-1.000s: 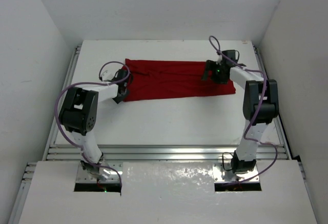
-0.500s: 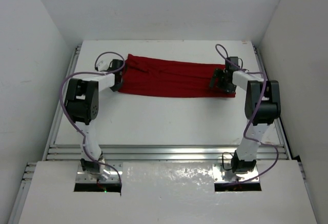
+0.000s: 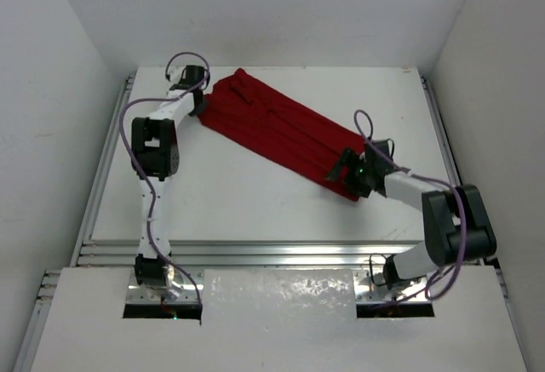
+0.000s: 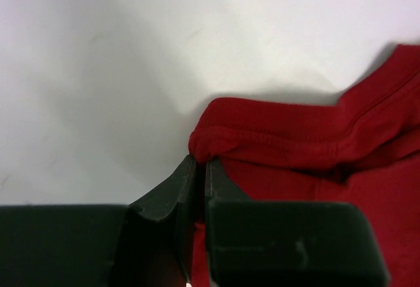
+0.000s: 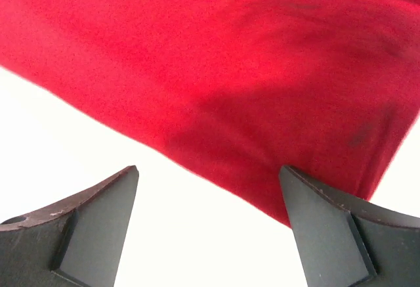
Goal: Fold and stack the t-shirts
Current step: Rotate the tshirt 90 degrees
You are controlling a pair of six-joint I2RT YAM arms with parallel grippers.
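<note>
On table, red t-shirt diagonal — left claw pinching hem, right claw agape

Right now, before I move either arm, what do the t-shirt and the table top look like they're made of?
The t-shirt looks like soft knit cloth, probably cotton, in a matte dark red. Its stitched hem bunches and creases where the left tool pinches it. The table looks like a smooth, hard white sheet; I cannot tell whether it is laminate or painted.

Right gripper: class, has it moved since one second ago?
Yes. The right gripper has moved from the far part of the table toward its near edge, closer to the arm bases.
</note>
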